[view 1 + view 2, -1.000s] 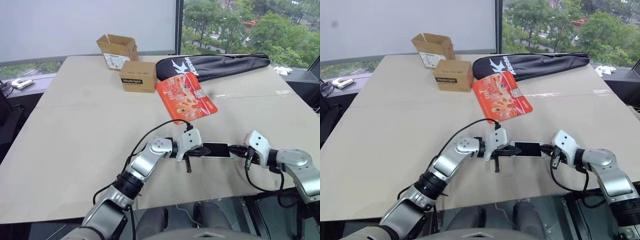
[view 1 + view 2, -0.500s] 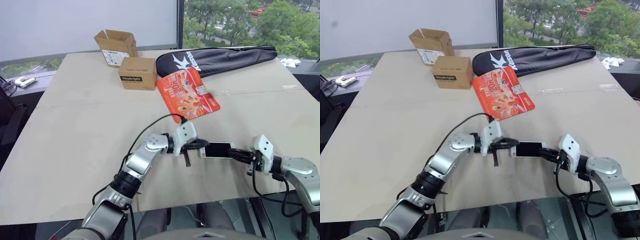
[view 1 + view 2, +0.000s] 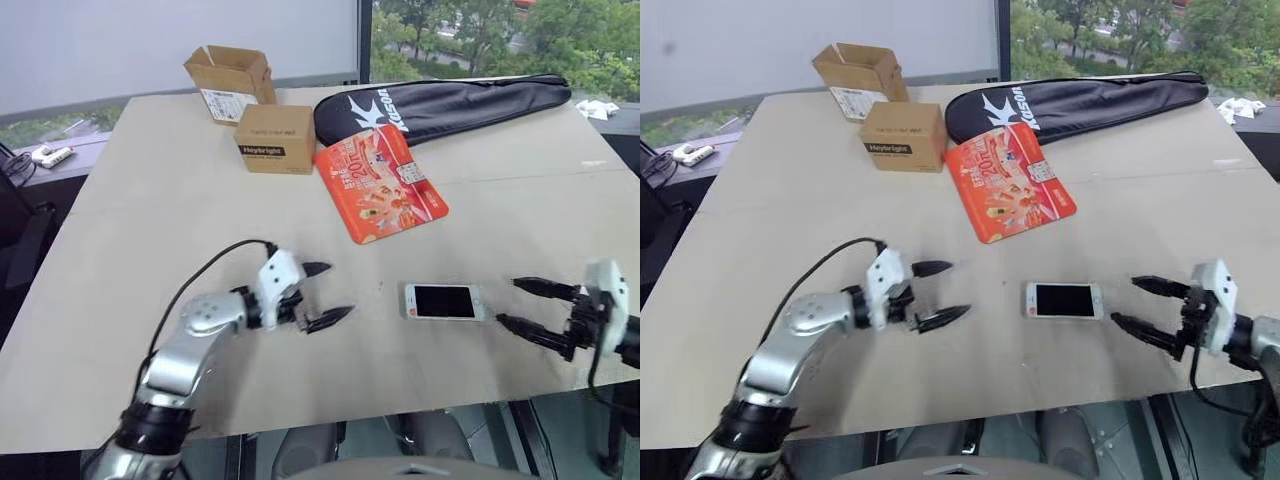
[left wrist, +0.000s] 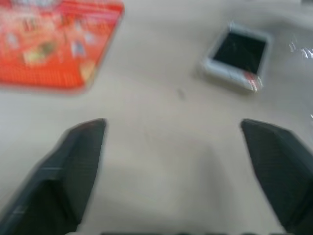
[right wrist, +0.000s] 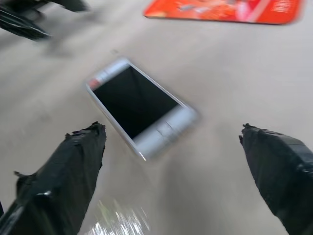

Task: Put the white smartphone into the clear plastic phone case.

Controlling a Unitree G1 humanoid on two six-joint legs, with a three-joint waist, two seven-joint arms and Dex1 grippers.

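Note:
The white smartphone [image 3: 443,301] lies flat on the table, screen up, between my two grippers and touched by neither. A greyish glossy rim runs round its edge [image 5: 166,128]; it looks like the clear plastic phone case around the phone, though I cannot tell for sure. My left gripper [image 3: 338,290] hangs open well to the phone's left, empty, its fingers pointing at the phone. My right gripper [image 3: 508,301] is open just right of the phone, empty too. The phone [image 4: 237,56] also lies beyond the left gripper's spread fingers [image 4: 80,147].
A red-orange printed packet [image 3: 380,195] lies behind the phone. Farther back are a closed cardboard box [image 3: 275,138], an open box [image 3: 228,80] and a long black bag [image 3: 450,103]. The table's front edge [image 3: 400,410] runs close below both grippers.
Both grippers were shut on the phone's ends; now both are open and drawn back, the left to the left, the right to the right. The phone rests on the table.

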